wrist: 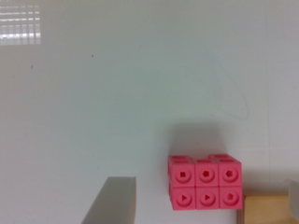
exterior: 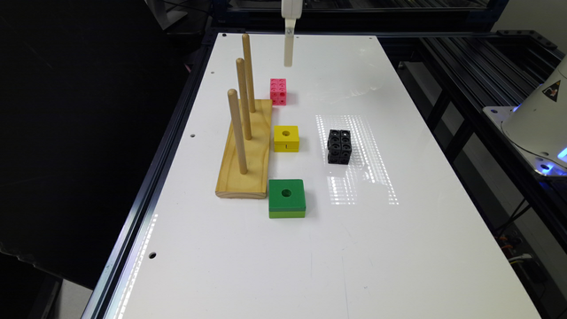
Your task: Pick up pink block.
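Note:
The pink block (exterior: 278,91) is a small bright pink cube with round holes, resting on the white table (exterior: 398,248) beside the far end of the wooden peg base. My gripper (exterior: 288,55) hangs above the table just beyond the block, toward the far edge, and does not touch it. In the wrist view the pink block (wrist: 205,187) sits on the table between my two spread fingers, one pale finger (wrist: 113,200) to one side and a sliver of the other at the picture's edge. My gripper (wrist: 204,181) is open and holds nothing.
A wooden base (exterior: 246,150) with three upright pegs stands on the exterior view's left of the blocks. A yellow holed block (exterior: 286,138), a green block (exterior: 287,198) and a black holed block (exterior: 339,146) lie nearer the camera. The robot's base (exterior: 540,119) is at the right edge.

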Controlling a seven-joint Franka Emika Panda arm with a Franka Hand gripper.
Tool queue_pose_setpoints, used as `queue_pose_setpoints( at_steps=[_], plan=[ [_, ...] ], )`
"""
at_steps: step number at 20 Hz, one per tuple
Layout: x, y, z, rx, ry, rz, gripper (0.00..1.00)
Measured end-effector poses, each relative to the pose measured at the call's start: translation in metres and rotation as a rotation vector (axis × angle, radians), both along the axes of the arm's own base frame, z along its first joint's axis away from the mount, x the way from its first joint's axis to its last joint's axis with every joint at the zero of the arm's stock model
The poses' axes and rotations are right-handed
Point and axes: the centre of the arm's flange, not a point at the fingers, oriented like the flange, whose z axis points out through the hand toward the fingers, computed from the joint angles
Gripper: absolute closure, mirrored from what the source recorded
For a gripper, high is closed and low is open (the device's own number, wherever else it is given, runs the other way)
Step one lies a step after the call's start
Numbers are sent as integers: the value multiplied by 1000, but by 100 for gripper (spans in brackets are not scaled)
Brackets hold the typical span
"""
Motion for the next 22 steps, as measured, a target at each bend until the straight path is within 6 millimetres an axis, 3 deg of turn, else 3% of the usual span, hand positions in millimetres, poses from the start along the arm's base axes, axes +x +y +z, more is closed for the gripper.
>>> queue_pose_setpoints(
  at_steps=[7,14,22],
  plan=[
    [2,5,-7,3,1,9,0],
    [6,10,-40,8,-9,16,0],
    [11,13,-47,10,-15,21,0]
  ],
)
